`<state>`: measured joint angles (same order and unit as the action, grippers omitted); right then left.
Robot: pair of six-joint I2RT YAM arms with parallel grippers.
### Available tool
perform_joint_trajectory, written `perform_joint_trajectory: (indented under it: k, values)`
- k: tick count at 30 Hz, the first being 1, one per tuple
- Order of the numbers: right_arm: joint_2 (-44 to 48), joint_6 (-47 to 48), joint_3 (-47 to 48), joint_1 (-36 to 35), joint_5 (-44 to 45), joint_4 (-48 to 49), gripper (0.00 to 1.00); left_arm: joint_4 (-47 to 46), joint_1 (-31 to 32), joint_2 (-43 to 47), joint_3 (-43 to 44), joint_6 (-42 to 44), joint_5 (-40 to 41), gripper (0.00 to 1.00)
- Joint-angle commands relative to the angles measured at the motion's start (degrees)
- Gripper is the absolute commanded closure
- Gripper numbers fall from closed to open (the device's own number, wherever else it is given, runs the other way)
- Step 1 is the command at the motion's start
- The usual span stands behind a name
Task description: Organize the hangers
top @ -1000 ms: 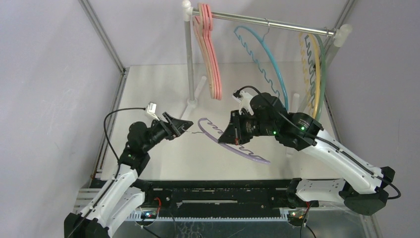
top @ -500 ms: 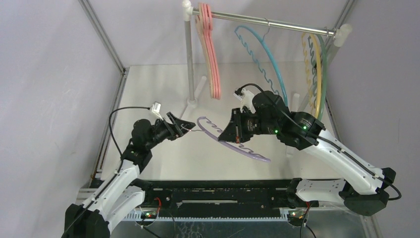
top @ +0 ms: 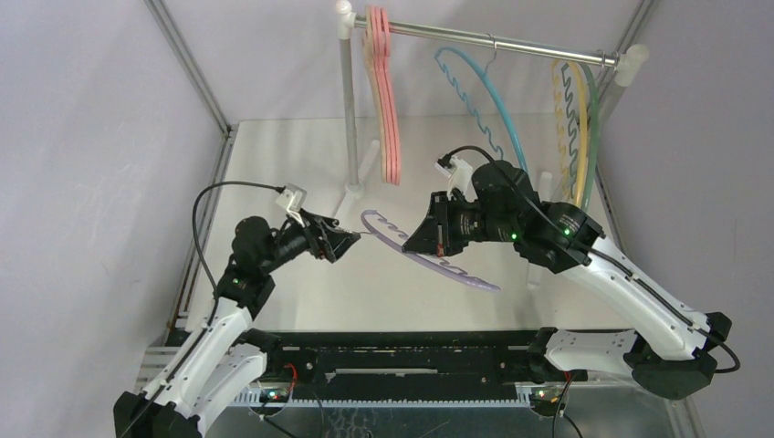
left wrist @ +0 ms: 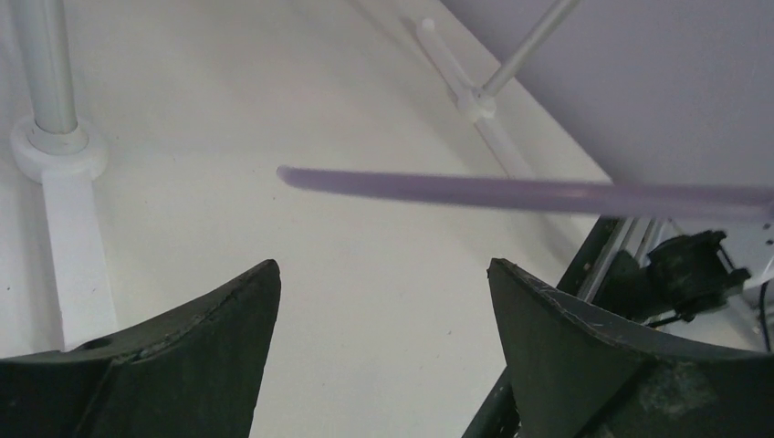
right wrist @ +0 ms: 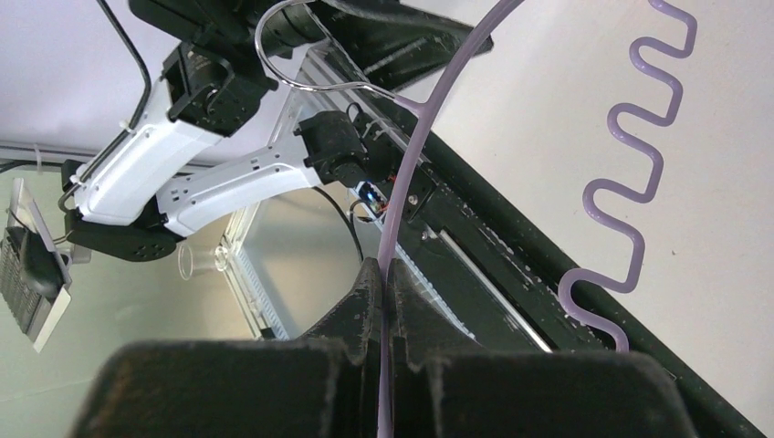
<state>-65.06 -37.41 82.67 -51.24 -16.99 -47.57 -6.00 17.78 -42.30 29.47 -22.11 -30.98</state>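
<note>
A purple hanger [top: 474, 281] with a wavy bar hangs in the air over the table, tilted. My right gripper [top: 415, 246] is shut on its thin arc [right wrist: 436, 102], which runs between the closed fingers [right wrist: 365, 301]. Its wire hook [right wrist: 274, 55] points toward my left gripper [top: 351, 240]. That gripper [left wrist: 383, 269] stands open, with nothing between its fingers. The purple arc [left wrist: 511, 193] crosses just ahead of it, apart from both fingertips. On the rail [top: 493, 41] hang pink hangers [top: 388, 109], a blue one [top: 488, 105], a yellow one [top: 575, 119] and a green one [top: 595, 119].
The rail rests on white poles: the left pole [top: 349, 109] stands on a base [left wrist: 50, 151] close to my left gripper, and the right pole [top: 630, 64] is by the wall. Grey walls close in both sides. A black frame [top: 411, 351] runs along the near edge.
My left gripper has stayed about in place, turning its wrist and opening a little wider. My right gripper has lifted the purple hanger slightly.
</note>
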Motion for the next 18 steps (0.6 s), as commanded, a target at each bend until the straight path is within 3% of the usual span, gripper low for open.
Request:
perform_joint_trajectory:
  k: [1, 7, 18]
  values:
    - [1.4, 0.1, 2.8, 1.0, -1.0, 3.7, 1.0, -0.4, 0.1, -0.1, -2.0, 4.3, -3.4, 0.12]
    - [1.3, -0.5, 2.4, 1.2, -2.5, 4.6, 1.0, 0.3, 0.2, 0.5, -2.2, 6.9, -1.4, 0.12]
    - [0.4, -2.4, 2.5, 1.3, -6.3, 6.7, 1.0, -13.6, 1.3, 1.7, -5.9, 17.5, 0.6, 0.1]
